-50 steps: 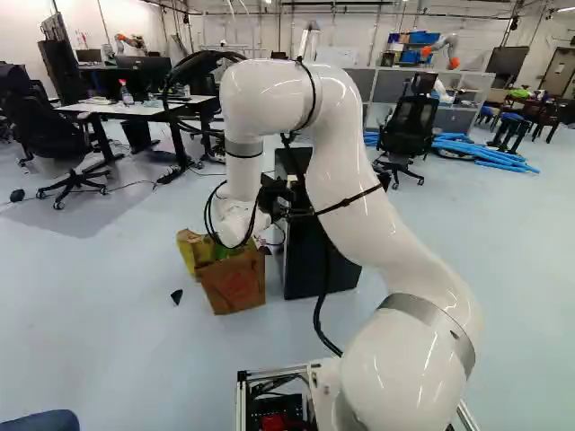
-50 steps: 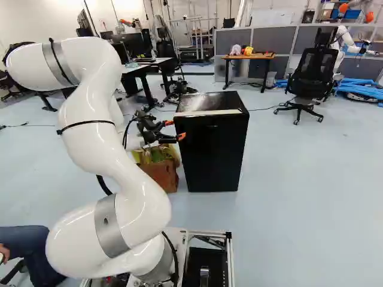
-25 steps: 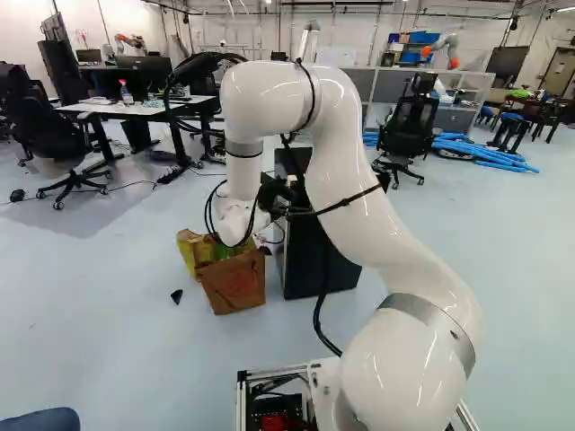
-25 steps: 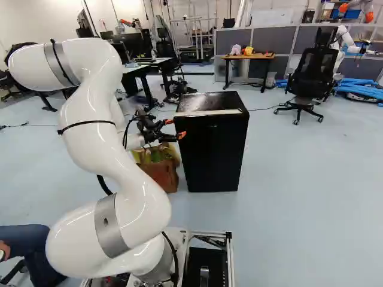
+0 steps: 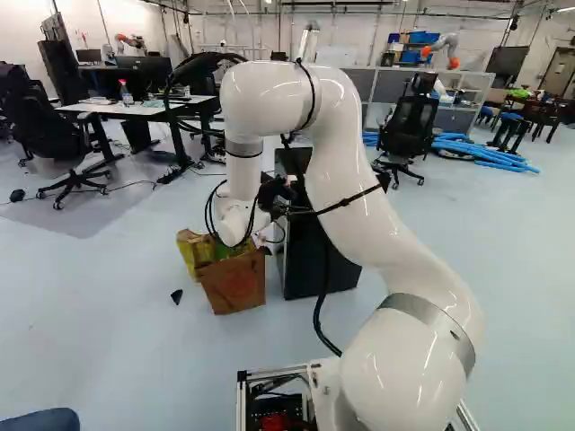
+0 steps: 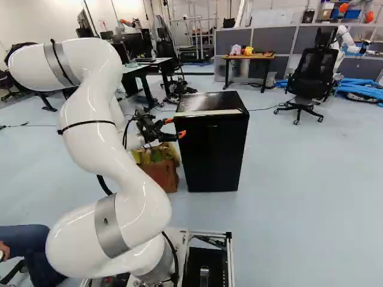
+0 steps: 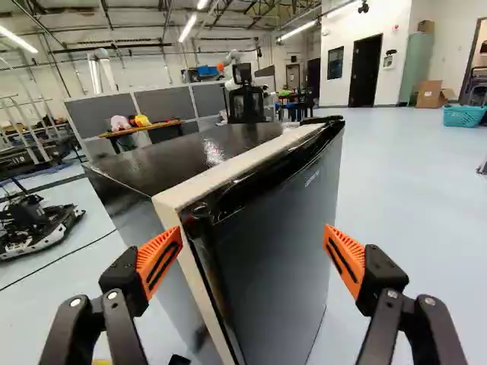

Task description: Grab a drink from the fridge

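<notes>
- Glossy white arm, fat rounded segments
- Silvery-grey bands around its joints
- Black cable, thin black straps
- Black two-fingered gripper, slotted orange pads, silvery screws

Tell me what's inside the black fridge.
None of the contents can be seen. The fridge has its door shut, which covers the whole interior, so whether it holds a drink cannot be told.
</notes>
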